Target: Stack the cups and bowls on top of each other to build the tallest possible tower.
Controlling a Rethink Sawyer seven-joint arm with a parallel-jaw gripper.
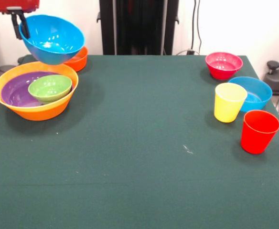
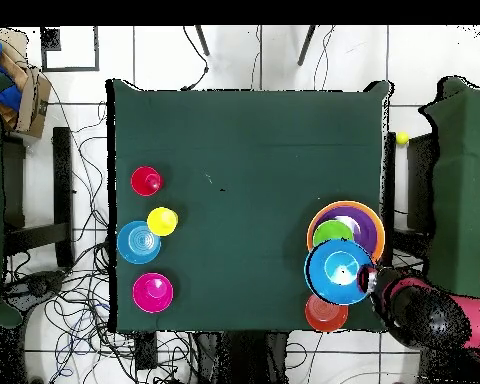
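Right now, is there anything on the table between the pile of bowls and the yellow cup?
No. In the front view the green cloth between the pile in the large orange bowl and the yellow cup is bare; the overhead view agrees.

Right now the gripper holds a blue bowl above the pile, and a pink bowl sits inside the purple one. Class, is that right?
Not quite. The front view shows the gripper holding the blue bowl above the pile, but the bowl inside the purple bowl is the green bowl.
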